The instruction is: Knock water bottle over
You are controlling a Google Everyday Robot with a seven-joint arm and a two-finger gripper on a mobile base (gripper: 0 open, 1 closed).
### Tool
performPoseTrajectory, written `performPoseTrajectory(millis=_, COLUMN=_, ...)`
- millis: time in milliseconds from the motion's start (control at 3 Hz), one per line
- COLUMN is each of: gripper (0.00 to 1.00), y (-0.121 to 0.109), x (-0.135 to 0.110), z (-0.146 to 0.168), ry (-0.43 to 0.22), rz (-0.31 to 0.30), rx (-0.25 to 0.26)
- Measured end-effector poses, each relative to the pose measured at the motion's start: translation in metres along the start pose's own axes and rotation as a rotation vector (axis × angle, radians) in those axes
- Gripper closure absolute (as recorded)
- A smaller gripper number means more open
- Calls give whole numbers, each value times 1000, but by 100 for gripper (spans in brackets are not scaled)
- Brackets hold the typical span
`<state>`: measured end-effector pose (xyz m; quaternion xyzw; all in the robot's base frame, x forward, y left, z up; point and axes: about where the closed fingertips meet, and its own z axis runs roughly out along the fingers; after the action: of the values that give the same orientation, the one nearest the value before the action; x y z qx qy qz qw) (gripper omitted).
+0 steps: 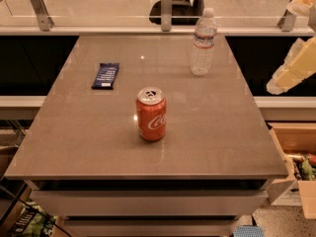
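Here, the biggest thing is the desk [89,142], a grey-brown one with a smooth top that shines a little. I take the red can [151,115] as my landmark, because it stands upright about in the middle of the top.

Behind the can, past the far edge of the desk, a glass railing [98,4] on metal posts runs across the whole view. To the right of the can and lower, beyond the right edge of the desk, an open cardboard box [296,137] stands on the floor with some things inside that I cannot make out.

The hand [281,83] is far to the right of the can and a bit behind it, outside the right edge of the desk, in the air over the dark gap there. It looks pale yellow and white and it comes in slanted from the right border of the view. It has hold of nothing that I can see, and I cannot tell how far open it is.

The water bottle [203,43] stands upright behind the can and to its right, near the far edge of the desk, with the white cap on top. It is well apart from the can and from the hand.

A flat dark blue packet [105,76] lies behind the can and to its left.
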<state>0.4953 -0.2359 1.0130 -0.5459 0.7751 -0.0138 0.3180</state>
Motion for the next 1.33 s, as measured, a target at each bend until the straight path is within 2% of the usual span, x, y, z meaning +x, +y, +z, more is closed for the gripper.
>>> performPoseTrajectory(millis=333, gripper=0, y=-15, x=4, z=11, ry=-89, rz=41, rx=30)
performPoseTrajectory(millis=667, gripper=0, y=-35, x=8, z=25, ry=-187, rz=108, rx=80)
performPoseTrajectory(millis=1333, gripper=0, y=-34, x=6, z=24, ry=-187, rz=119, rx=92)
